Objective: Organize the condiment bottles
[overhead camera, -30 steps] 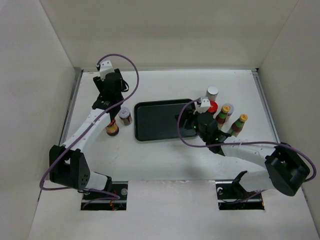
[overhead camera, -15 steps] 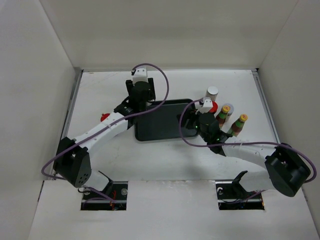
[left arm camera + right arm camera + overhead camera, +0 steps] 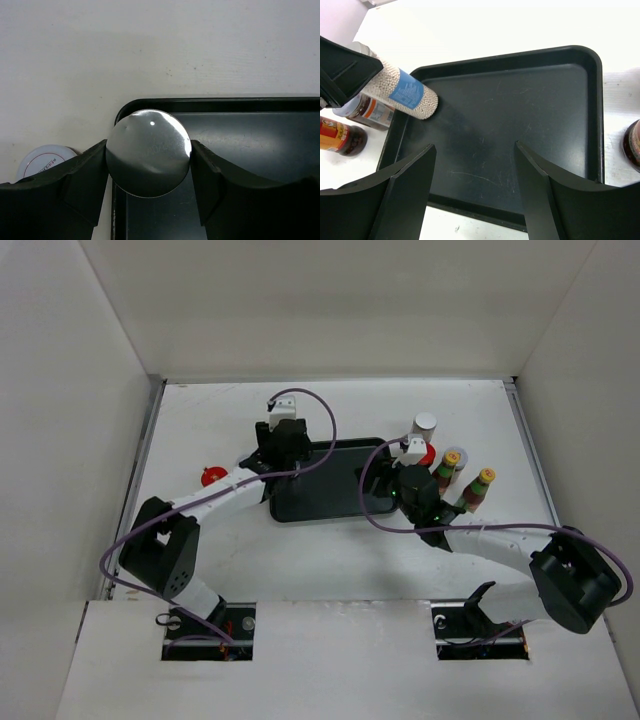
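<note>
My left gripper (image 3: 284,458) is shut on a silver-lidded jar (image 3: 148,152), one finger on each side of the lid. In the right wrist view the jar (image 3: 406,93) is full of white grains, has a blue label, and is tilted over the left far corner of the dark tray (image 3: 320,490). My right gripper (image 3: 475,150) is open and empty above the tray's right part. A white shaker (image 3: 425,423), a red-capped jar (image 3: 429,454) and two slim brown bottles (image 3: 449,467) (image 3: 478,488) stand right of the tray.
Left of the tray stand a red-capped brown jar (image 3: 370,112) with a red label (image 3: 340,138) and a white-capped jar (image 3: 44,159). White walls close the table at back and sides.
My left arm has swung right, from the table's back left to the tray's left far corner. The right arm has not moved.
</note>
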{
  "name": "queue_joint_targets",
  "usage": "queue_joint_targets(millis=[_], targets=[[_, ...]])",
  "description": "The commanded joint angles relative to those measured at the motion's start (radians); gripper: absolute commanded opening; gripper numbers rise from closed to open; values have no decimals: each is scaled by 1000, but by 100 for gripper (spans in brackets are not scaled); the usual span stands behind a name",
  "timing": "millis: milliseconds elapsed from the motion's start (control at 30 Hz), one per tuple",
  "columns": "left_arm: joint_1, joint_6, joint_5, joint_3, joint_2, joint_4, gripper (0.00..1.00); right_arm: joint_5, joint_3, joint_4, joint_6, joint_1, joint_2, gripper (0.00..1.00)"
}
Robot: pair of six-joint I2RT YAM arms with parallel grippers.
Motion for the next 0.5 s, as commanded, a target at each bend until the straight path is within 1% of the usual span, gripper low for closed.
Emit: queue_joint_targets(millis=[0,133,200,267,300,367,467], targets=[[9,-12,-11,7,-14,128,53,-6,-2,69,12,-8,-11,71],[12,-2,-28,-7,-17,141,75,-11,-3,69,12,-8,-14,71],[15,3,-37,-20,-43,157,86,-11,0,69,10,-5,-11,72],[15,9,-39,-30,-77,170,92,-11,1,68,10,-5,-6,72],[15,12,-41,-34,-101,171,95,-11,1,68,10,-5,-6,72],[14,18,-59,-51,-159,170,97,-11,1,68,10,-3,-9,72],[12,14,-125,-109,-293,150,97,-11,0,68,10,-5,-14,72]])
